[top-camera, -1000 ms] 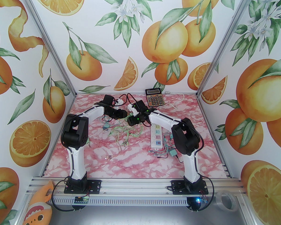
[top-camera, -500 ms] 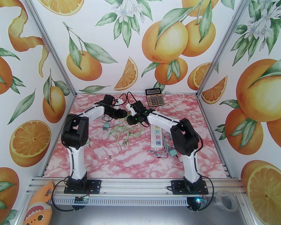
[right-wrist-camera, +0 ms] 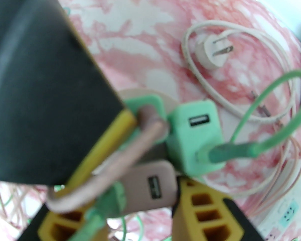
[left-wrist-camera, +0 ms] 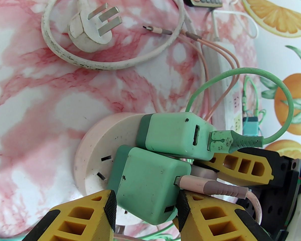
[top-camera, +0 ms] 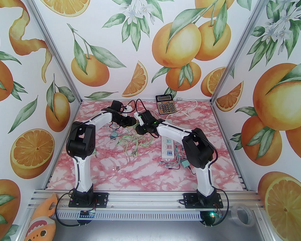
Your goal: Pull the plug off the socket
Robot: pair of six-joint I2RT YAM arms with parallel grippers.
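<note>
Surface, top view: pink marble surface [top-camera: 140, 179], orange-print walls [top-camera: 165, 46]
Left wrist: left tool [left-wrist-camera: 145, 199] clamps green plug [left-wrist-camera: 148, 179], seated in round socket [left-wrist-camera: 95, 149]
Right wrist: right tool [right-wrist-camera: 123, 197] straddles pink plug [right-wrist-camera: 150, 182], blurred; grip uncertain
Risk: socket probably lifts with the plug; pink cable [right-wrist-camera: 130, 144] may snag

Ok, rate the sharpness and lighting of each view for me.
Top external: sharp, brightly and evenly lit, only faint shadows on the table. Left wrist: crisp, the nearer green charger and the white plug both in focus, the surface bulging from the wide lens. Right wrist: smeared throughout, the pink charger soft-edged, the top right corner washed out to white.
</note>
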